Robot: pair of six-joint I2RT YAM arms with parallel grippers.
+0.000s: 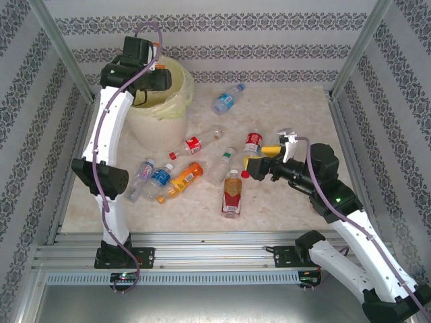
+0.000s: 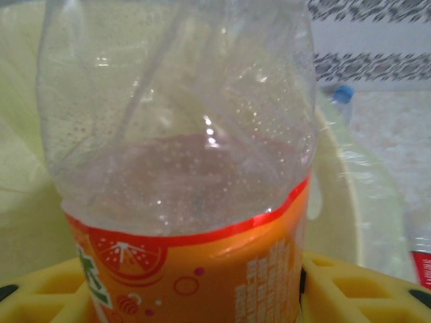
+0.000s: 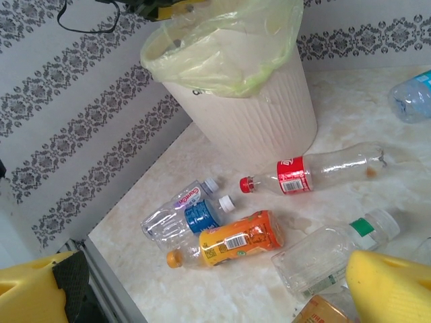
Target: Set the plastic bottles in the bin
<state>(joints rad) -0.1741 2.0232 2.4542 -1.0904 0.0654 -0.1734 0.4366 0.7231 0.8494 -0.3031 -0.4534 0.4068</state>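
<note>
My left gripper (image 2: 195,299) is shut on a plastic bottle (image 2: 182,256) with an orange label and a clear body, its yellow fingers (image 2: 357,289) pressed on either side. It hangs over the bin (image 1: 161,114), a white bucket with a pale yellow liner (image 2: 340,202). My right gripper (image 1: 259,161) stands open above the table with nothing between its yellow fingers (image 3: 390,289). Several bottles lie on the table: a red-label one (image 3: 313,171), an orange one (image 3: 232,239), a blue-label one (image 3: 185,219), a clear green-label one (image 3: 333,252) and an amber one (image 1: 232,193).
A blue-label bottle (image 1: 229,99) lies alone at the back near the wall. A red-capped bottle (image 1: 253,142) lies just beyond my right gripper. Patterned walls and metal posts close in the table on three sides. Metal rails (image 1: 215,252) run along the near edge.
</note>
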